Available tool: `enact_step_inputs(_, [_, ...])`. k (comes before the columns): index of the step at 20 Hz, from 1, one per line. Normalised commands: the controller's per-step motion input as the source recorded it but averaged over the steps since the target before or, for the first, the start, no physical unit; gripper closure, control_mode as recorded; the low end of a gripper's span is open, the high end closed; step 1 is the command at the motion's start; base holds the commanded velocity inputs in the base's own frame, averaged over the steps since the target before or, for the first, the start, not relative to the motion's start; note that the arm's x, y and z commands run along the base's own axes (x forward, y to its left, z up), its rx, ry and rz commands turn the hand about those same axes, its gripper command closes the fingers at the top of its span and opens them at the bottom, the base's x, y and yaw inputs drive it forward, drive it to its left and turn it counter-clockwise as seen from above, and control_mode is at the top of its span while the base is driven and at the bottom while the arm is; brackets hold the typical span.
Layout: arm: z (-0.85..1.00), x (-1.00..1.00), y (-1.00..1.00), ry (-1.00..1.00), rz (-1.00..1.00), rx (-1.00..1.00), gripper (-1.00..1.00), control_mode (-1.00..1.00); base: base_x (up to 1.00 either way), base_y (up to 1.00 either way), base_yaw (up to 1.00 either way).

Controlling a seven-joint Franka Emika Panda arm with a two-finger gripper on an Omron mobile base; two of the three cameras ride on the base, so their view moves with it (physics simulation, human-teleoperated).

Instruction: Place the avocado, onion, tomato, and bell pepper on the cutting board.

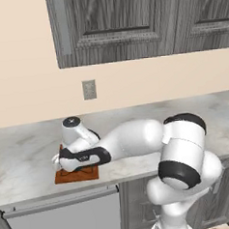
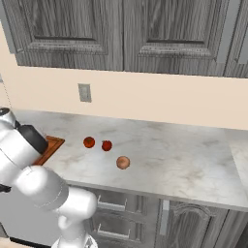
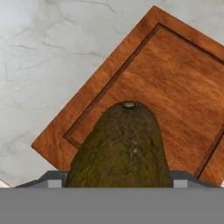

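Between the gripper's fingers, avocado

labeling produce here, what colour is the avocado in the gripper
Dark olive-green with a dull, speckled skin; the avocado shows best in the hand view, above the cutting board.

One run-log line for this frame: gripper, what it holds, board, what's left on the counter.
gripper: shut on avocado | position: above cutting board | board: bare where visible | onion: on counter, off board

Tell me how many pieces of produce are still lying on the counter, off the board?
3: two red ones side by side, and the pale onion nearer the counter's front edge. The arm may hide others.
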Motion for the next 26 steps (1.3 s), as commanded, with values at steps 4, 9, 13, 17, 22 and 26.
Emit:
enact_step_inputs(4, [-0.32,0.14,0.21,0.0,0.0,0.0,1.0,-1.0,0.0,0.0,0.0])
enact_step_inputs(9, [-0.3,0.33,0.11,0.0,0.0,0.0,1.0,-1.0,0.0,0.0,0.0])
enact_step_inputs(13, [-0.32,0.31,0.2,0.0,0.0,0.0,1.0,-1.0,0.0,0.0,0.0])
enact_step_inputs(17, [-0.37,0.12,0.31,0.0,0.0,0.0,-1.0,-1.0,0.0,0.0,0.0])
enact_step_inputs(22, [-0.16,-0.02,0.06,0.0,-0.02,0.0,-1.0,-1.0,0.0,0.0,0.0])
enact_step_inputs(26, [-0.08,-0.27,-0.19,0.0,-0.05,0.0,-1.0,-1.0,0.0,0.0,0.0])
